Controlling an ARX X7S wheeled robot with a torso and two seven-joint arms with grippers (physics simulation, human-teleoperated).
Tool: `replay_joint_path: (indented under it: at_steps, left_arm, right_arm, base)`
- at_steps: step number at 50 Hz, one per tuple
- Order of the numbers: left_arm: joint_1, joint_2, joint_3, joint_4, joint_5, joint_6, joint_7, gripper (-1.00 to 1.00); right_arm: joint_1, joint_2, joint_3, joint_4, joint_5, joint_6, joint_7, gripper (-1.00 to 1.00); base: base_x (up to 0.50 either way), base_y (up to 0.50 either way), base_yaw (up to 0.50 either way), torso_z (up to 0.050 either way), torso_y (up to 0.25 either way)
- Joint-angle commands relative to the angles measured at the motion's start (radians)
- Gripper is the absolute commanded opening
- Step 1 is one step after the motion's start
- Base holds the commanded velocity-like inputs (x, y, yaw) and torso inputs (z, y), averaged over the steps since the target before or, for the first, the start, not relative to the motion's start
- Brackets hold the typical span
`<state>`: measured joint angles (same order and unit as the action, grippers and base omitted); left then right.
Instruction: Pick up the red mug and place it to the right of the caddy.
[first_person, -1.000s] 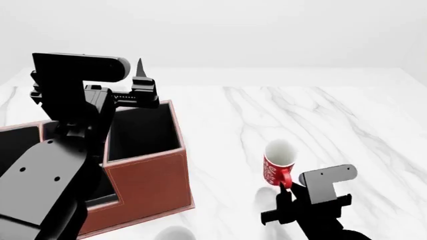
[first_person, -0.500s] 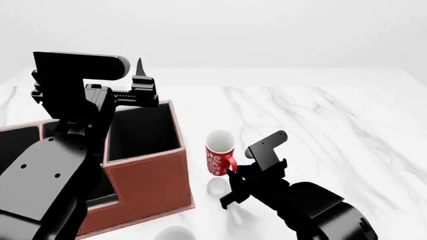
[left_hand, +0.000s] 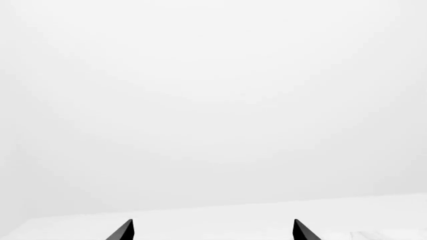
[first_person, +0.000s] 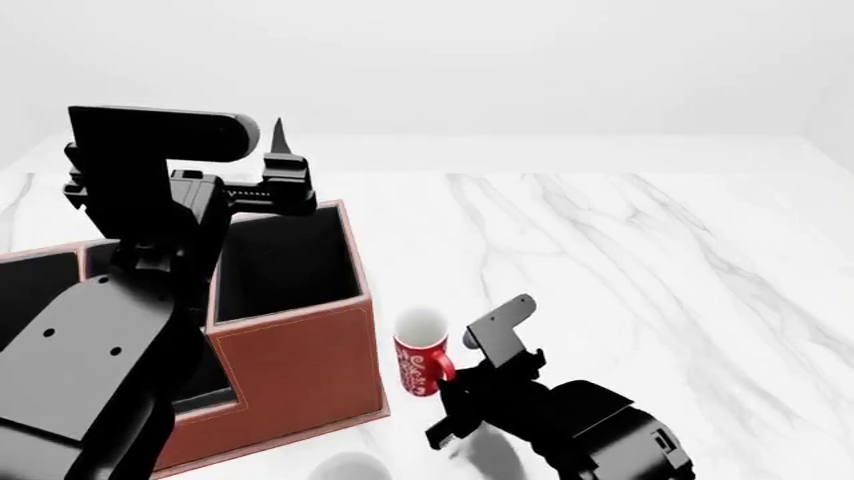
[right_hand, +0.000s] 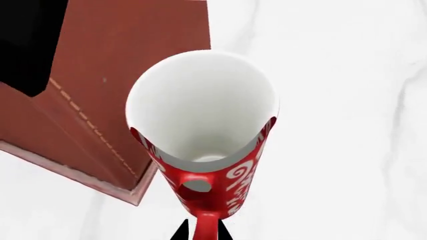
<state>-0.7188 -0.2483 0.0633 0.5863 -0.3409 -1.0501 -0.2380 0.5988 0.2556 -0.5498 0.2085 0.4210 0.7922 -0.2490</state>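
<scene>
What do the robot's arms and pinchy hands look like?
Both arms are plain matte black, with no markings or cables showing. The left arm is built of chunky, boxy blocks, with small round screw holes on its big lower part. The left gripper ends in thin pointed black fingers. The right arm is rounder, and the right gripper carries a flat bracket with two small holes.

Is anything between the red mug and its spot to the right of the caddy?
Nothing visible. The red mug, held by its handle in the right gripper, already hangs just right of the caddy, with only bare marble table below and beside it.
</scene>
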Motion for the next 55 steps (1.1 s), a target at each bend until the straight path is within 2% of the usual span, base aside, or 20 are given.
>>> replay_joint_path:
  at_steps: [1,12,13,35,40,45,47,49,52,55]
  left_arm:
    - [0.005,-0.003,-0.001,-0.002,-0.005,0.005,-0.003,1.00]
    - [0.005,-0.006,0.001,-0.003,-0.010,0.006,-0.007,1.00]
    - [0.005,-0.006,0.002,-0.003,-0.010,0.006,-0.007,1.00]
    - [0.003,-0.013,0.002,-0.007,-0.020,0.008,-0.014,1.00]
    - [0.007,-0.017,0.000,-0.008,-0.021,0.011,-0.015,1.00]
    - [0.008,-0.017,0.000,-0.004,-0.023,0.010,-0.018,1.00]
    - [0.010,-0.018,0.000,-0.001,-0.025,0.009,-0.019,1.00]
    - [0.011,-0.018,0.001,0.000,-0.026,0.009,-0.020,1.00]
    - [0.010,-0.018,0.003,0.003,-0.027,0.007,-0.022,1.00]
    - [0.010,-0.017,0.004,0.003,-0.028,0.009,-0.024,1.00]
  right_arm:
    - [0.007,-0.025,-0.038,0.090,-0.016,-0.040,-0.037,-1.00]
    - [0.012,-0.025,-0.022,0.095,0.005,-0.025,-0.036,-1.00]
    - [0.013,-0.024,-0.025,0.097,0.002,-0.026,-0.035,1.00]
    - [-0.016,-0.001,-0.005,0.028,0.034,0.014,-0.006,1.00]
    - [-0.113,0.062,0.042,-0.146,0.089,0.073,0.037,1.00]
    - [-0.290,0.182,0.181,-0.513,0.232,0.213,0.137,1.00]
    - [-0.325,0.210,0.217,-0.587,0.253,0.231,0.167,1.00]
    - [-0.382,0.251,0.303,-0.699,0.296,0.261,0.221,1.00]
    - [-0.412,0.278,0.384,-0.775,0.336,0.277,0.257,1.00]
    - [-0.410,0.298,0.521,-0.896,0.375,0.283,0.337,1.00]
  base:
    - [0.00,0.00,0.00,0.000,0.000]
    - [0.00,0.00,0.00,0.000,0.000]
    - [0.00,0.00,0.00,0.000,0.000]
    - [0.00,0.00,0.00,0.000,0.000]
    - [0.00,0.00,0.00,0.000,0.000]
    - [0.00,0.00,0.00,0.000,0.000]
    - [0.00,0.00,0.00,0.000,0.000]
    - [0.00,0.00,0.00,0.000,0.000]
    - [0.00,0.00,0.00,0.000,0.000]
    - [0.00,0.00,0.00,0.000,0.000]
